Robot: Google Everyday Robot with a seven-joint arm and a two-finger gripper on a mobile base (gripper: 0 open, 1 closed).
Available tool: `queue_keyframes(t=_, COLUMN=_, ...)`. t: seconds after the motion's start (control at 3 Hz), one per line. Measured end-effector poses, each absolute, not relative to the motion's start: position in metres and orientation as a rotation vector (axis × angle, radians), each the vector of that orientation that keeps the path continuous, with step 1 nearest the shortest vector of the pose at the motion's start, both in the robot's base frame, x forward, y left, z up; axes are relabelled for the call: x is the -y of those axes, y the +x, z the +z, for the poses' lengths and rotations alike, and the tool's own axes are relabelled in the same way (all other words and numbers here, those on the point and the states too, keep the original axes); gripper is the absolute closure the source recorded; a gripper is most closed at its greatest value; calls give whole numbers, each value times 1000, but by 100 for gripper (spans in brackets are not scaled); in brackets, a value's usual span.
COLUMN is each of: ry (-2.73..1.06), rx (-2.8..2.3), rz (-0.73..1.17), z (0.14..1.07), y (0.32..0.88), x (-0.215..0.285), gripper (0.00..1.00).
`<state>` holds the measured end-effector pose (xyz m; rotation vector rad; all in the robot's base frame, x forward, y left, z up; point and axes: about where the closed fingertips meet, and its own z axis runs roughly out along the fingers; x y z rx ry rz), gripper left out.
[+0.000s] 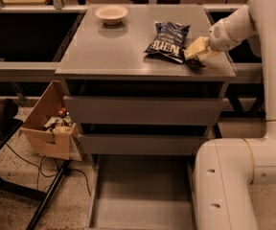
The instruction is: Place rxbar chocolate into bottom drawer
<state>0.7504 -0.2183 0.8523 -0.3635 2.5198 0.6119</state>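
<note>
The rxbar chocolate [194, 63] is a small dark bar held in my gripper near the right front edge of the grey cabinet top [109, 51]; only part of it shows. My gripper [196, 51] is shut on it and holding it, just right of the dark blue chip bag [168, 41]. The bottom drawer [143, 195] is pulled out low at the front, a shallow grey tray with nothing in it. The two drawers above it are pushed in.
A pale bowl [111, 14] stands at the back left of the cabinet top. An open cardboard box [49, 126] with small items stands on the floor to the left, with black cables and a stand leg beside it. My arm's white base [234, 186] is to the right of the open drawer.
</note>
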Motion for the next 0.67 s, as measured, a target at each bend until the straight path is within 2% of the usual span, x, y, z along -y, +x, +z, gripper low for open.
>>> queue_keyframes(t=0.33, ry=-363, rx=-2507, rz=555, z=884, y=746, x=236, gripper=100)
queue_keyframes(t=0.67, ry=-343, rx=-2556, rz=426, z=925, y=718, x=266, gripper=100)
